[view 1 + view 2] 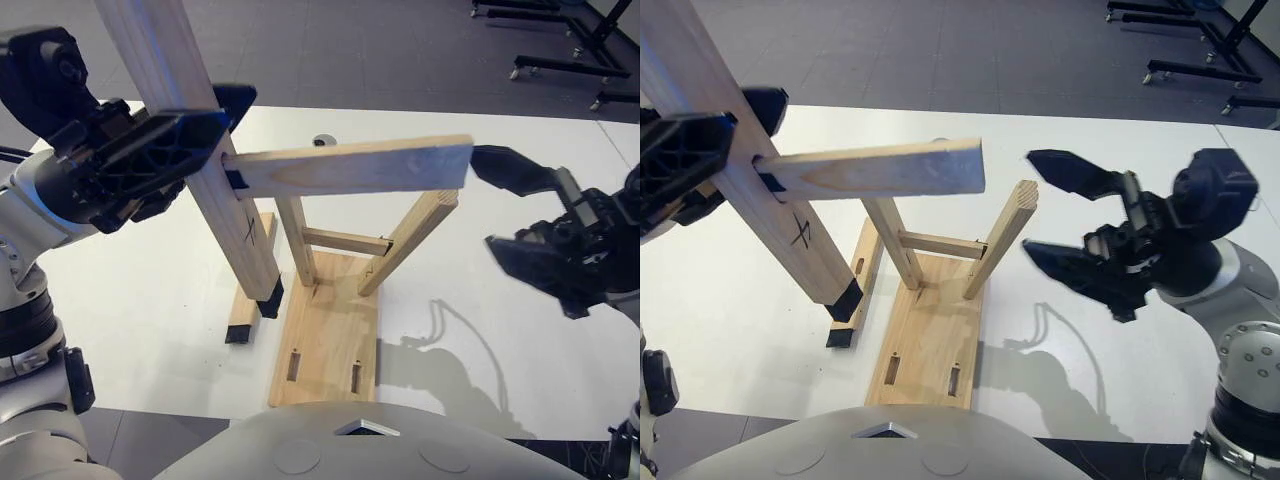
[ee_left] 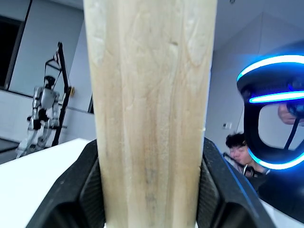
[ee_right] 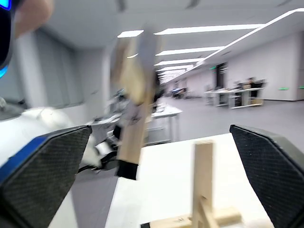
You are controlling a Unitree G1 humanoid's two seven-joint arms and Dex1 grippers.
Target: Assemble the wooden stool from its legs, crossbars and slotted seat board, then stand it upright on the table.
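My left gripper is shut on a long wooden leg marked with an X, held tilted above the table, its black-capped foot hanging low. A crossbar sticks out of this leg toward the right. My right gripper stands open just past the crossbar's free end, not touching it. The slotted seat board lies flat on the table with two legs standing in it, joined by a short crossbar. Another leg lies beside the board's left edge. In the left wrist view the fingers press on the held leg.
The white table has bare room left and right of the board. A small round grommet sits near the far edge. Black wheeled stands are on the floor at the back right.
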